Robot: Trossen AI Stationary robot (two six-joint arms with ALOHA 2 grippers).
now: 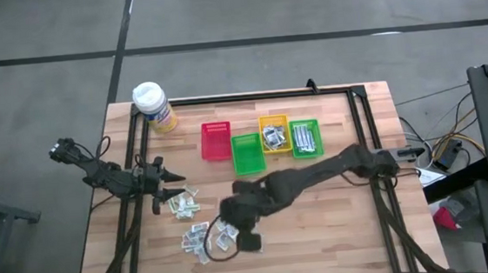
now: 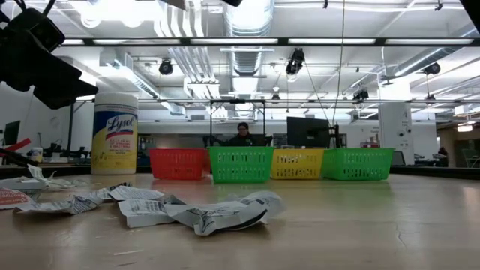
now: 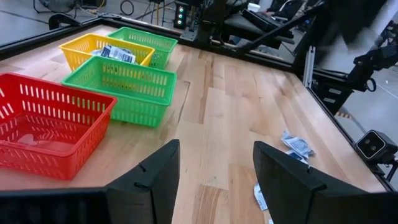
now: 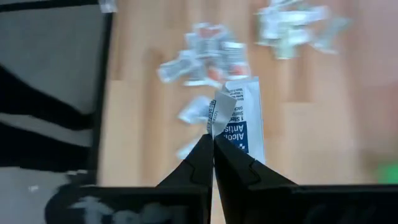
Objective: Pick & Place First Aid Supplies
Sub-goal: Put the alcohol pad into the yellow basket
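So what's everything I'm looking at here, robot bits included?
Small plastic mesh baskets: four in a row, red, green, yellow, green; far-middle of the table; the yellow and the right-hand green hold packets.
Yellow Lysol wipes canister with white cap: one, far-left corner.
Loose small white paper packets: many, white and silvery, scattered near-left of the table.
White packet with blue print: one, pinched in the right hand.
Light wooden table: one, black-framed.
Person: one, seated far behind the baskets.
Left hand: dark, open, over the table's left side, empty.
Right hand: dark, shut on the packet, over the near-middle pile.
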